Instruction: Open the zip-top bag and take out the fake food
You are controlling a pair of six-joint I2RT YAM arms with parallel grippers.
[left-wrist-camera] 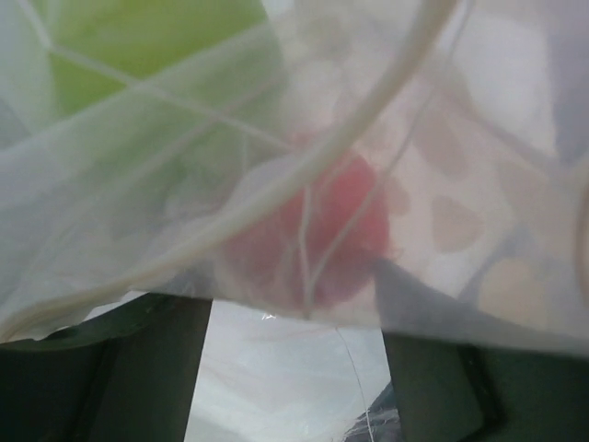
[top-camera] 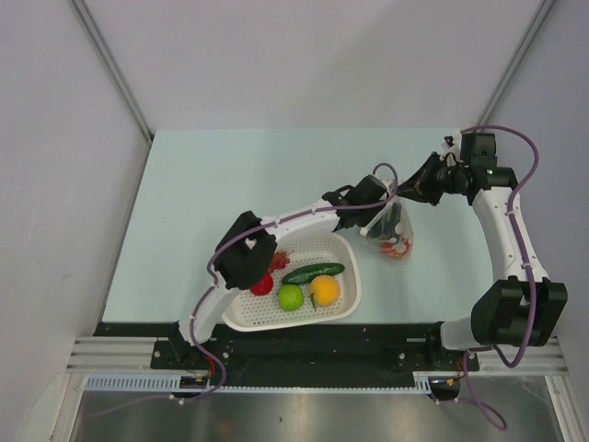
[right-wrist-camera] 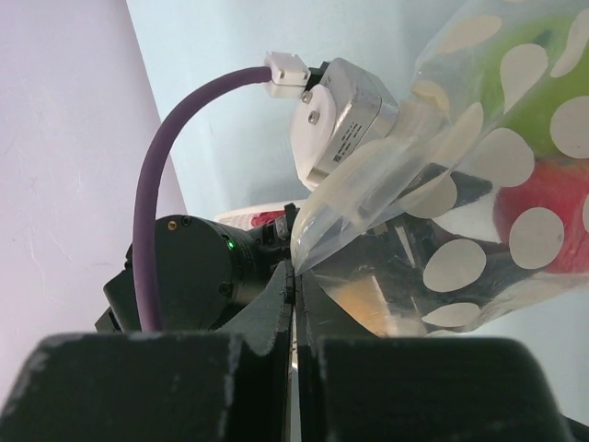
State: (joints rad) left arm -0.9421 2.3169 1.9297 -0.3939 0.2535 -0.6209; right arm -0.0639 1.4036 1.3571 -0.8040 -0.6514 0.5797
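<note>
From above, the zip-top bag [top-camera: 391, 230] sits between the two arms, just right of a white basket [top-camera: 348, 296] on the pale worktop [top-camera: 202, 184]. The right pincer [right-wrist-camera: 294, 276] is clamped on one corner of the bag's mouth, its fingers pressed flat on the film. The left pincer [left-wrist-camera: 294, 391] is at the bag's other side with its fingers wide apart, gripping nothing, and spotted plastic fills its camera. Through the plastic we make out the fake food [left-wrist-camera: 317, 235], a red piece and a green piece [left-wrist-camera: 138, 46]. A cucumber [top-camera: 313, 272] and round fruits lie in the basket. We cannot tell whether the left fingers are inside the mouth. We judge the step to be reaching in. To do it well, we hold the right grip firm, steer the left fingers through the opening, and close on one piece, not on a fold of plastic.
</note>
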